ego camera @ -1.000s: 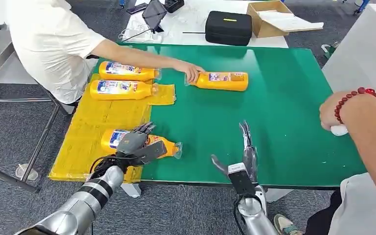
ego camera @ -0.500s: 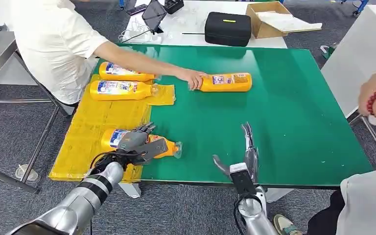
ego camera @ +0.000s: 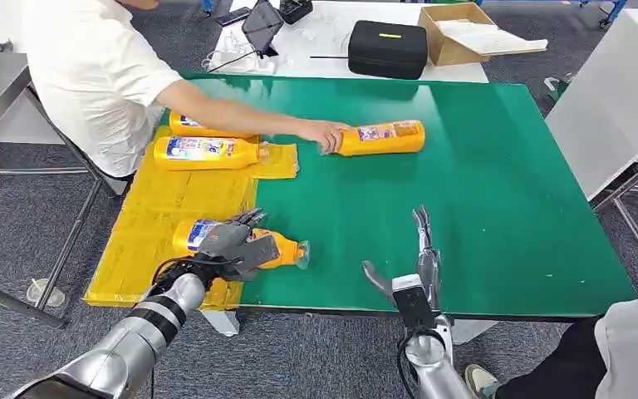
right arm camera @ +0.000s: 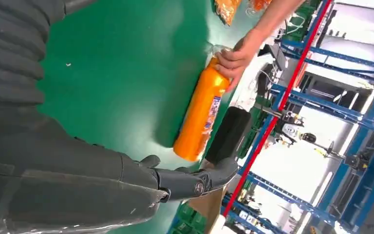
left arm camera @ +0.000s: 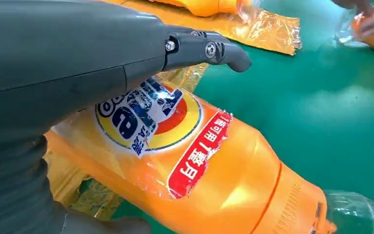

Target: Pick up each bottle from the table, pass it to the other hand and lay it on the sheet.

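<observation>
The left hand (ego camera: 231, 241) lay over an orange bottle (ego camera: 276, 249) at the near edge of the yellow sheet (ego camera: 159, 218), fingers extended across the labelled body and thumb along its side. The bottle rested on its side, base on the sheet and clear cap (ego camera: 301, 254) out over the green table (ego camera: 482, 183). The left wrist view showed the fingers (left arm camera: 209, 48) above the label — whether the hand truly clamped the bottle could not be told.

The right hand (ego camera: 411, 266) stood at the table's near edge, fingers straight and spread, holding nothing.

Farther back, two bottles (ego camera: 203, 152) lay side by side on the sheet. A person's hand (ego camera: 326, 133) touched the cap end of another bottle (ego camera: 380, 137) lying on the bare table, well apart from both robot hands.
</observation>
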### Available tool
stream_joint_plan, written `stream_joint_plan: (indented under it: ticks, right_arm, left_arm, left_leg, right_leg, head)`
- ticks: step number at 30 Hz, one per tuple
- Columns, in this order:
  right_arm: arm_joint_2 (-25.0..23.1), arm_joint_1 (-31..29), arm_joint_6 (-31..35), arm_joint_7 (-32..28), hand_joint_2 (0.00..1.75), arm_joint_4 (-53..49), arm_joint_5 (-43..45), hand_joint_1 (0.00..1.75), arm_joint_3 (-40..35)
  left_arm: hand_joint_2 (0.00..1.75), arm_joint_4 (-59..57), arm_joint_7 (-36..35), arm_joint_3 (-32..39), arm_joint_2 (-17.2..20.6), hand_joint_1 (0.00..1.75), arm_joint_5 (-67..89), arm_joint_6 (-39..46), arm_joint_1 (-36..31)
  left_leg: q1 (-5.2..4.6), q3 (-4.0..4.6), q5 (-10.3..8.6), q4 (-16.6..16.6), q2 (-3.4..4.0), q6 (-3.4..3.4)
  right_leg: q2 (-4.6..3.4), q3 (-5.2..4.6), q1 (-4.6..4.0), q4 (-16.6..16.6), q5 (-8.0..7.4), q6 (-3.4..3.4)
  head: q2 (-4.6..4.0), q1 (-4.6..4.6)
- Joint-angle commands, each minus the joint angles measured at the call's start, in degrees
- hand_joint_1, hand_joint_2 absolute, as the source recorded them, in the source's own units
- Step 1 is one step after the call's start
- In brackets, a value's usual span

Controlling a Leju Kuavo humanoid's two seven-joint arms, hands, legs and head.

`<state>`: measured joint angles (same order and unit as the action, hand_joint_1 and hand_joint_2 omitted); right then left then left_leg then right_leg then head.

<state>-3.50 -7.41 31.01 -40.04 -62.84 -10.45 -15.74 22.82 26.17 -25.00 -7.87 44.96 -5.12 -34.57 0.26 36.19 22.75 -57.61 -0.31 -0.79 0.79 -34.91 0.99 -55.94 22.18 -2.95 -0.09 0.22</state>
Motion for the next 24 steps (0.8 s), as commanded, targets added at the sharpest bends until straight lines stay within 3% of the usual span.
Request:
stream_joint_plan:
  ticks: [1,4,11,14,15,20,24]
  right_arm:
    - [0.28,-2.18,0.34,0.04,1.75,1.69,0.62,0.0,-2.72]
    - [0.28,-1.74,0.58,0.04,1.75,1.33,0.75,0.0,-3.09]
    - [0.37,-1.04,2.16,0.04,1.75,-0.08,0.98,0.0,-2.79]
    - [1.49,-2.07,5.31,0.04,1.75,3.28,-3.22,0.0,-6.19]
    - [1.77,-2.12,2.12,0.04,1.75,3.33,-2.13,0.0,-6.96]
    - [2.41,-2.15,2.33,0.04,1.75,3.31,-3.94,0.0,-8.47]
    - [3.65,-2.01,2.7,0.04,1.75,1.35,-5.1,0.0,-10.63]
  left_arm:
    - [1.75,5.77,10.08,0.92,0.26,0.0,-7.69,-1.82,5.27]
    - [1.75,11.28,13.49,0.64,0.41,0.0,-10.92,-3.52,7.65]
    - [1.75,21.91,11.53,-4.81,3.01,0.0,-13.1,-1.77,10.31]
    - [1.75,24.67,10.22,-6.44,3.19,0.0,-16.68,0.42,11.41]
    - [1.75,25.91,10.24,-6.59,3.23,0.0,-17.73,1.59,12.14]
    - [1.75,27.71,10.37,-6.74,3.27,0.0,-19.1,2.86,13.15]
    - [1.75,32.63,11.22,-5.89,2.42,0.0,-23.22,3.73,16.27]
  left_leg:
    - [0.04,-0.11,0.07,0.02,0.25,0.04]
    - [0.05,-0.12,0.11,0.02,0.32,0.03]
    - [0.06,0.21,0.13,-0.09,0.18,0.04]
    - [0.04,0.37,0.09,-0.06,0.16,0.03]
    - [0.06,0.38,0.09,-0.05,0.16,0.02]
    - [0.13,0.22,0.27,-0.12,0.33,0.05]
    - [0.04,0.59,0.07,-0.02,0.16,0.01]
  right_leg:
    - [-0.28,0.04,-0.05,0.04,-0.02,0.13]
    - [-0.35,0.03,-0.06,0.07,-0.01,0.13]
    - [-0.18,-0.28,-0.08,-0.04,0.07,0.11]
    - [-0.16,-0.45,-0.05,-0.02,0.04,0.09]
    - [-0.16,-0.46,-0.07,0.0,0.04,0.09]
    - [-0.33,-0.32,-0.15,-0.02,0.14,0.17]
    - [-0.14,-0.66,-0.05,0.02,0.02,0.05]
  head:
    - [0.0,0.0]
    - [0.0,0.0]
    - [0.0,0.0]
    - [0.0,0.0]
    - [0.0,0.0]
    - [0.0,0.0]
    - [0.0,0.0]
